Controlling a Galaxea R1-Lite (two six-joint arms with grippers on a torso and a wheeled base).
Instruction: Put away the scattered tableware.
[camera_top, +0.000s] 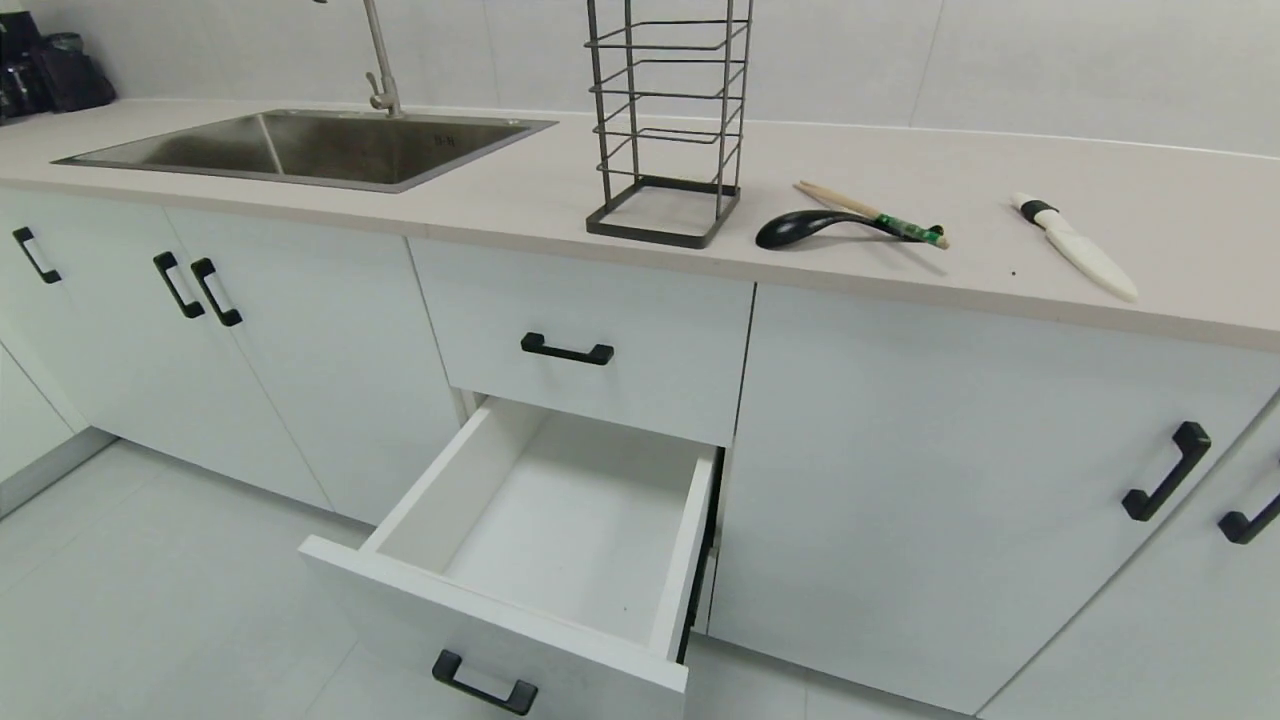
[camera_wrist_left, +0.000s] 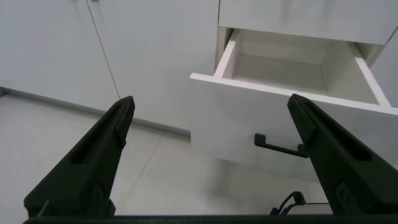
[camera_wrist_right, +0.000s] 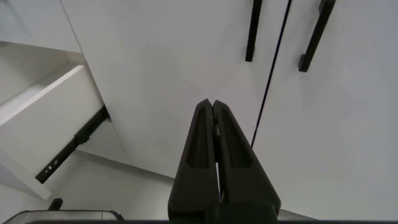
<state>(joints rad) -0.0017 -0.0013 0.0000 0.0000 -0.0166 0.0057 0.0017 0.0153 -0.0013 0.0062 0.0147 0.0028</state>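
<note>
On the counter right of the wire rack lie a black spoon (camera_top: 812, 226), a pair of wooden chopsticks (camera_top: 868, 213) with a green band, and a white knife (camera_top: 1077, 247) with a black ring. Below the counter a white drawer (camera_top: 640, 609) stands pulled out and holds nothing; it also shows in the left wrist view as the drawer (camera_wrist_left: 242, 112) with its black handle (camera_wrist_left: 278, 144). My left gripper (camera_wrist_left: 211, 112) is open, low in front of that drawer. My right gripper (camera_wrist_right: 213, 109) is shut on nothing, facing the white cabinet doors (camera_wrist_right: 186, 68).
A tall dark wire rack (camera_top: 668, 120) stands on the counter (camera_top: 520, 200); a steel sink (camera_top: 310, 146) with a tap lies far left. A shut drawer (camera_top: 590, 330) sits above the open one. Cabinet doors with black handles (camera_top: 1165, 473) flank it. Grey tiled floor lies below.
</note>
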